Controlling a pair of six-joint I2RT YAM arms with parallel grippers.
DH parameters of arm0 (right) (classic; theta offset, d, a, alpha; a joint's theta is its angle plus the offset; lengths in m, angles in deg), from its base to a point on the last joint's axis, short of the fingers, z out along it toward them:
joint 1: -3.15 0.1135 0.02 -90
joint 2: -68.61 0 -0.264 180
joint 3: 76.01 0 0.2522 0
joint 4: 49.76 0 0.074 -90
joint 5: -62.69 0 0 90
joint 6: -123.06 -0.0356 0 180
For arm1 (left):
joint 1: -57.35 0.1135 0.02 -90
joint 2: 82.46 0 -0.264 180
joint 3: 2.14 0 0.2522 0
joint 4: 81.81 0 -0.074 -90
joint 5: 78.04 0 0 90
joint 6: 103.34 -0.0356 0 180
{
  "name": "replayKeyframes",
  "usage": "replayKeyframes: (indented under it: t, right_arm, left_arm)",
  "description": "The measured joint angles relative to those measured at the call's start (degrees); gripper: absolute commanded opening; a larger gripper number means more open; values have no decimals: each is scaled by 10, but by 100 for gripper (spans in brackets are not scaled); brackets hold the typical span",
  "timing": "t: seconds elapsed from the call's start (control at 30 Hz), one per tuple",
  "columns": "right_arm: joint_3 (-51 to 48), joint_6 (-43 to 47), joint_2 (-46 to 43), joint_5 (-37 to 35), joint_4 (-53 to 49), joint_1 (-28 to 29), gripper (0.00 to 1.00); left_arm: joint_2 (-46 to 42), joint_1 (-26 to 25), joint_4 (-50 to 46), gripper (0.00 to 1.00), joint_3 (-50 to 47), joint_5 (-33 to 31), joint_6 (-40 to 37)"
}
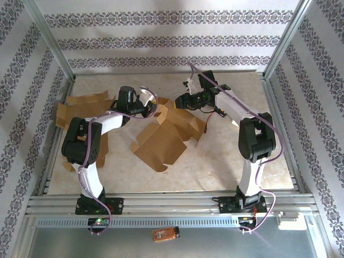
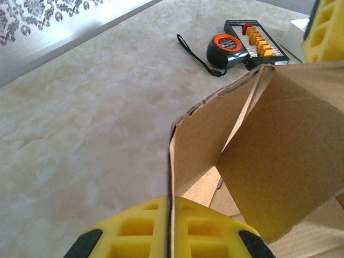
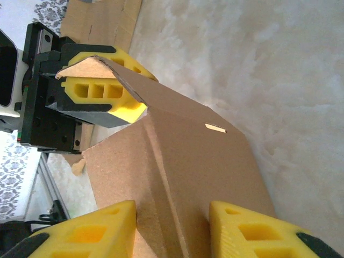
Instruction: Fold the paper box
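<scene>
The box (image 1: 161, 141) sits half unfolded in the middle of the table (image 1: 231, 161); the left gripper (image 2: 170, 217) is clamped on the thin edge of one flap, I think to hold this wall upright; the right gripper (image 3: 172, 228) has its fingers apart, one on each side of a crease, probably ready to press the fold.

Paper box (image 1: 161, 145), cardboard blanks (image 1: 86, 101) on table (image 1: 231, 161)
</scene>
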Motion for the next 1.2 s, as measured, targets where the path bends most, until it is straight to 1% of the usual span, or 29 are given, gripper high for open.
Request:
replayKeyframes:
  t: [0.07, 0.2, 0.3, 0.43, 0.53, 0.63, 0.83, 1.0, 1.2]
  right_arm:
    - [-2, 2, -4, -15, 1, 4, 37]
    - [-8, 2, -6, -44, 8, 9, 35]
    - [-12, 2, -10, -56, 17, 12, 34]
    - [-19, 2, -15, -70, 28, 18, 33]
    - [-21, 4, -17, -78, 31, 22, 33]
    - [-24, 9, -20, -88, 35, 29, 32]
    - [-46, 51, -43, -134, 43, 55, 31]
    - [-61, 94, -60, -179, 50, 84, 31]
    - [-63, 114, -62, -196, 55, 90, 31]
  left_arm:
    - [-2, -10, 1, 2, -5, -26, 29]
    - [-27, -36, 9, 8, -43, -71, 89]
    - [-48, -55, 33, 9, -75, -104, 131]
    - [-59, -72, 80, 19, -109, -137, 180]
    - [-59, -78, 128, 29, -134, -137, 214]
    - [-59, -80, 164, 35, -154, -130, 236]
    - [-77, -79, 174, 46, -183, -119, 237]
    - [-131, -74, 170, 52, -206, -111, 226]
    - [-228, -52, 158, 53, -246, -88, 224]
